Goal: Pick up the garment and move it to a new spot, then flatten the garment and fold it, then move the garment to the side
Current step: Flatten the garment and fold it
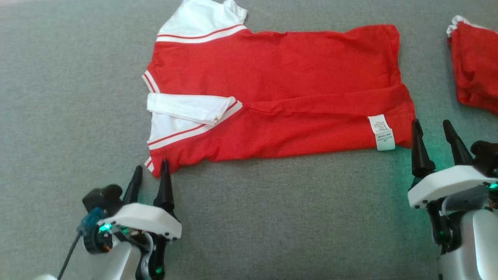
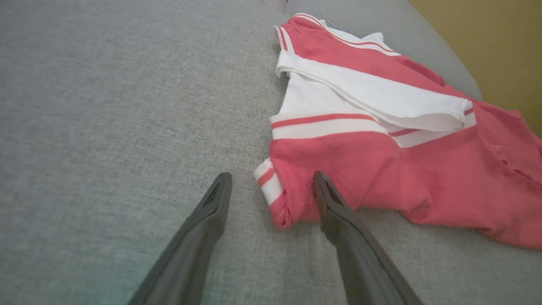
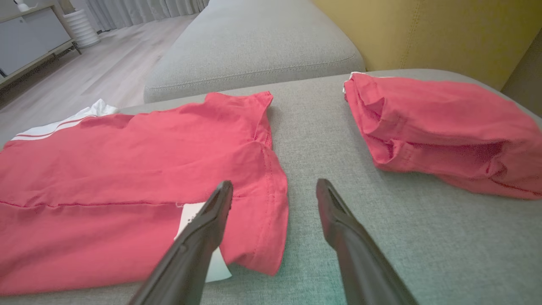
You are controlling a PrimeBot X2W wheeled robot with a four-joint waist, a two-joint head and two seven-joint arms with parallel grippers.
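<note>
Left gripper (image 1: 151,165) and right gripper (image 1: 431,122) stand wide open, holding nothing, at the near corners of the shirt (image 1: 272,77), apparently placed for the next fold.

Crumpled red bundle (image 1: 476,66) on grey sofa cushion (image 1: 58,97)

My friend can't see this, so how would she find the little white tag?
On the grey cushion lies a flat red and white shirt. Near its corner by the right gripper sits the tag: the one white patch with tiny print and no red stripes.
</note>
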